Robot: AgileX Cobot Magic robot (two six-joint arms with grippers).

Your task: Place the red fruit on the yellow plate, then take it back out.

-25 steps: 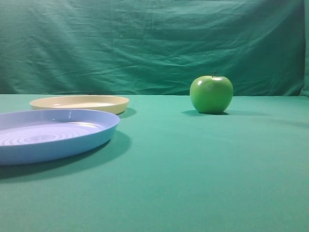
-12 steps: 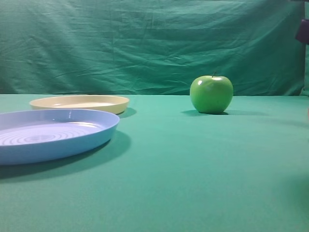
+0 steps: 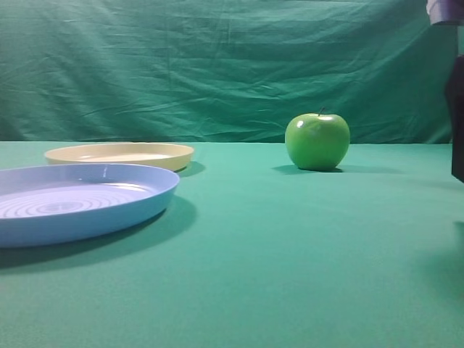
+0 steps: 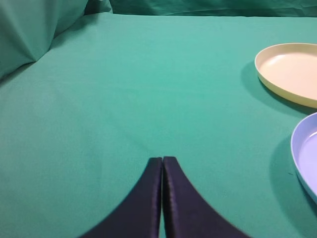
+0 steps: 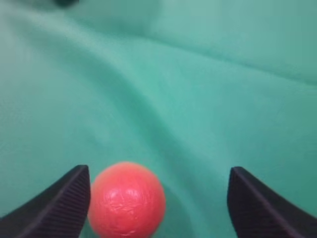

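Exterior high view, left to right: the light blue plate (image 3: 76,203) lies nearest the camera on the green surface (image 3: 290,261), and the yellow plate (image 3: 119,154) lies just behind it, bare of any fruit. Right of centre the green apple (image 3: 317,141) stands upright, stem up, well apart from both plates. At the far right edge a dark part of the right arm (image 3: 457,116) is in view (one second ago that edge showed only the backdrop, and half a second ago only a small dark patch near the top corner). The plates and the apple lie as they did in both earlier frames.

Left wrist view: the left gripper (image 4: 162,166) hangs over bare surface with its two dark fingers pressed together, clenched on nothing. The yellow plate (image 4: 292,72) and a sliver of the light blue plate (image 4: 304,153) lie to its right.

Right wrist view: the right gripper (image 5: 158,198) stands spread wide, released. The red fruit (image 5: 127,200) rests on the surface between the fingers, close against the left-hand finger (image 5: 59,203) in this view and well apart from the other; whether it touches that finger cannot be told.
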